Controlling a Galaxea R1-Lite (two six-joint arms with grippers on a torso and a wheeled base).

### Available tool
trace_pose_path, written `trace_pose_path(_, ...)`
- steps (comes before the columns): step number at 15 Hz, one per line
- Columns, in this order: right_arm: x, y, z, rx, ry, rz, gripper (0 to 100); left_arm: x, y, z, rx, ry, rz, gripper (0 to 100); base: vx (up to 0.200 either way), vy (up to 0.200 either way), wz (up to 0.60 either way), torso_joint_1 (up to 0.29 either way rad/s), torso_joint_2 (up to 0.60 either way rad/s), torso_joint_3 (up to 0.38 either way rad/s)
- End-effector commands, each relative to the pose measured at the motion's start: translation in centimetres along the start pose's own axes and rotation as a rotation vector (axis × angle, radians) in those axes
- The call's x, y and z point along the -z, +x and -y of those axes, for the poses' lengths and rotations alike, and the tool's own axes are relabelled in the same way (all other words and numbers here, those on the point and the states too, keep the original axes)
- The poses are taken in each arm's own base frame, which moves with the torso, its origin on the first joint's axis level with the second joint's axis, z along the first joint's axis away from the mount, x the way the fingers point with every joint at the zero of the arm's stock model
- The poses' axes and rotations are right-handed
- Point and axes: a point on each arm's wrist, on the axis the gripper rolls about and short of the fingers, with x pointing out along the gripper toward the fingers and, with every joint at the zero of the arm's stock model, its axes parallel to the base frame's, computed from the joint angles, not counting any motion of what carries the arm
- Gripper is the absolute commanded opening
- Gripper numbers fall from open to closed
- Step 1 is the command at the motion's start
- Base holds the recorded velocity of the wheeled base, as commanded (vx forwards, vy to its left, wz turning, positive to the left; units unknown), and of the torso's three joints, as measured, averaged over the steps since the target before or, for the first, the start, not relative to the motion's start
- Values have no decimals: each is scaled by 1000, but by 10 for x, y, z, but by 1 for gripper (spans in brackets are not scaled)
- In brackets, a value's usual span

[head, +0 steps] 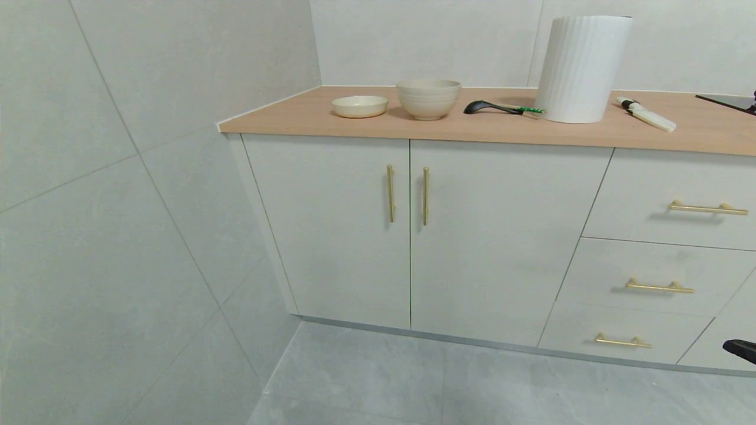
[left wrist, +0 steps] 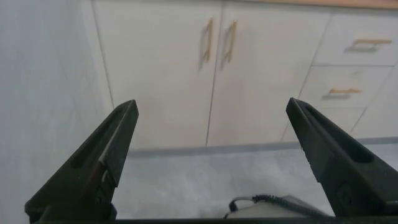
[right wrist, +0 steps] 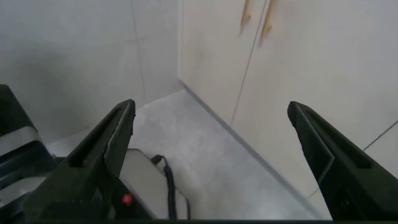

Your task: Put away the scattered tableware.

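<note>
Approach step, nothing grasped yet; left gripper point(left wrist: 211, 106) and right gripper point(right wrist: 211, 104) both spread, empty; next likely: lift arms to light wooden countertop point(head: 283, 118), take shallow cream dish point(head: 359, 106) first.

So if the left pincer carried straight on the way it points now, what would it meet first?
Probably the closed cabinet doors: the open left pincer aims at their middle seam, below the gold handles, with nothing between. Depth is unclear.
</note>
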Motion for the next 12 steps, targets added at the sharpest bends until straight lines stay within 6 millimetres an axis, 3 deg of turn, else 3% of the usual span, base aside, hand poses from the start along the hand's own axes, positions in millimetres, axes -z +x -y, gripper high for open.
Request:
trace_pose_path(1, 5, -9, -6, 4, -18, 29, 100, 2, 4, -2, 18, -13, -29, 100, 0, 0, 0, 0, 0, 0)
trace_pose_path(4, 6, -10, -7, 4, -19, 29, 100, 4, 38, -12, 37, -27, -112, 100, 0, 0, 0, 0, 0, 0)
trace_pose_path(6, 6, -9, -6, 6, -18, 26, 100, 6, 53, -15, 100, 89, -155, 100, 0, 0, 0, 0, 0, 0)
trace_pose_path(10, 7, -9, -7, 4, -15, 21, 100, 4, 64, -18, 111, 155, -210, 100, 0, 0, 0, 0, 0, 0)
trace_pose_path(12, 8, -10, -7, 2, -16, 19, 100, 15, 49, -15, 79, 127, -296, 100, 0, 0, 0, 0, 0, 0)
